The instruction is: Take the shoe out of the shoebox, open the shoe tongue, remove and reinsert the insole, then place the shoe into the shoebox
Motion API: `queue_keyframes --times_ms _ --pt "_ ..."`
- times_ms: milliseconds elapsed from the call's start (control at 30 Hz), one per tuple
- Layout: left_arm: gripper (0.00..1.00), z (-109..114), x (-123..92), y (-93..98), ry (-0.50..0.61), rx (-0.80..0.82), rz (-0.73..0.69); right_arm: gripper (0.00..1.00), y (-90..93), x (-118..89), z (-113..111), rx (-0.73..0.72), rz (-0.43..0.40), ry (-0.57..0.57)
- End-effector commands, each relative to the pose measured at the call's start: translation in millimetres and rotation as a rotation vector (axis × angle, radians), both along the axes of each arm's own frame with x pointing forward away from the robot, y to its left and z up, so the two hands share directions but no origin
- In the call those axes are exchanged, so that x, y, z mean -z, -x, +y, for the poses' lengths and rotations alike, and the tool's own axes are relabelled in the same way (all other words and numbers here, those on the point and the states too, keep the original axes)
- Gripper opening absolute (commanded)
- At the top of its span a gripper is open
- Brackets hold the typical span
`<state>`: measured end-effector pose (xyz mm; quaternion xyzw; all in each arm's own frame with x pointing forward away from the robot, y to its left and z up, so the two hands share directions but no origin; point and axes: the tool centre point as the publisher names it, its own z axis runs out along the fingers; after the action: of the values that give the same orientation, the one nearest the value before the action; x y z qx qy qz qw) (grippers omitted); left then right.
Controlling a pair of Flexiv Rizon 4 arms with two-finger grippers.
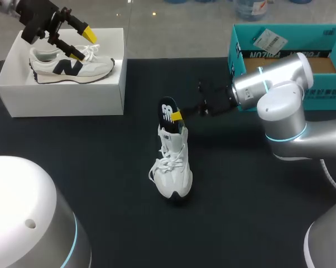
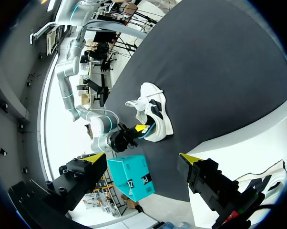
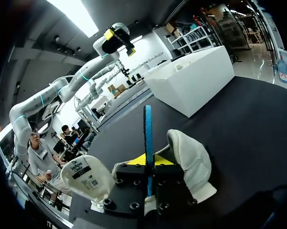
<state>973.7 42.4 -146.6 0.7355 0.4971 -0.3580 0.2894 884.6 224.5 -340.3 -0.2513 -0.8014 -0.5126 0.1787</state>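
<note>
The black bench [image 1: 101,167] carried a white shoebox [image 1: 62,97] at its far left, with a second shoe [image 1: 73,65] lying inside, and a teal box [image 1: 252,56] at its far right. The shoe [image 1: 173,167] stood near the middle of the bench, well apart from both boxes. Its long axis ran far to near, toe toward the robot and heel away.

The insole [image 1: 167,111] rose nearly upright out of the heel opening, its lower end down in the shoe. The right claw [image 1: 179,115] came in from the right, across the shoe's axis. In the right wrist view its fingers were closed on the insole [image 3: 148,138], which showed edge-on between the yellow tips, with the tongue [image 3: 88,176] folded forward beyond.

The left claw [image 1: 81,43] hung above the white shoebox, spread wide and holding nothing, much farther from the shoe. The next move probably belonged to the right arm, sliding the insole along the shoe's length.
</note>
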Motion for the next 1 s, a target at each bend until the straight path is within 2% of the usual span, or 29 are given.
queue_keyframes --times_ms 33,200,367,400,433,533,633,733,900,933,1000 --pt "1.0 0.6 0.0 -0.6 -0.002 0.002 -0.001 0.0 13.4 6.6 7.1 0.009 0.013 -0.003" --pt "1.0 0.6 0.0 -0.6 -0.002 0.002 -0.001 0.0 28.5 9.8 8.7 0.012 0.033 -0.002" --pt "1.0 0.6 0.0 -0.6 -0.002 0.002 -0.001 0.02 34.5 8.9 5.0 0.035 0.036 -0.001" --pt "1.0 0.6 0.0 -0.6 -0.002 0.002 -0.001 0.33 33.9 6.5 3.8 0.042 0.026 0.002" --pt "1.0 0.6 0.0 -0.6 -0.002 0.002 -0.001 0.57 32.6 4.1 2.9 0.042 0.022 0.002" --pt "1.0 0.6 0.0 -0.6 -0.002 0.002 -0.001 0.69 25.2 -5.2 0.4 0.04 -0.007 0.016" --pt "1.0 0.6 0.0 -0.6 -0.002 0.002 -0.001 0.66 16.3 -13.7 0.3 0.03 -0.031 0.026" --pt "1.0 0.6 0.0 -0.6 -0.002 0.002 -0.001 0.49 5.9 -17.3 -0.3 0.015 -0.05 0.034" --pt "1.0 0.6 0.0 -0.6 -0.002 0.002 -0.001 0.36 -3.9 -18.2 2.7 0.001 -0.061 0.04" --pt "1.0 0.6 0.0 -0.6 -0.002 0.002 -0.001 0.27 -5.0 -17.5 3.3 -0.001 -0.061 0.04" --pt "1.0 0.6 0.0 -0.6 -0.002 0.002 -0.001 0.14 -6.6 -15.4 4.5 -0.005 -0.06 0.04"
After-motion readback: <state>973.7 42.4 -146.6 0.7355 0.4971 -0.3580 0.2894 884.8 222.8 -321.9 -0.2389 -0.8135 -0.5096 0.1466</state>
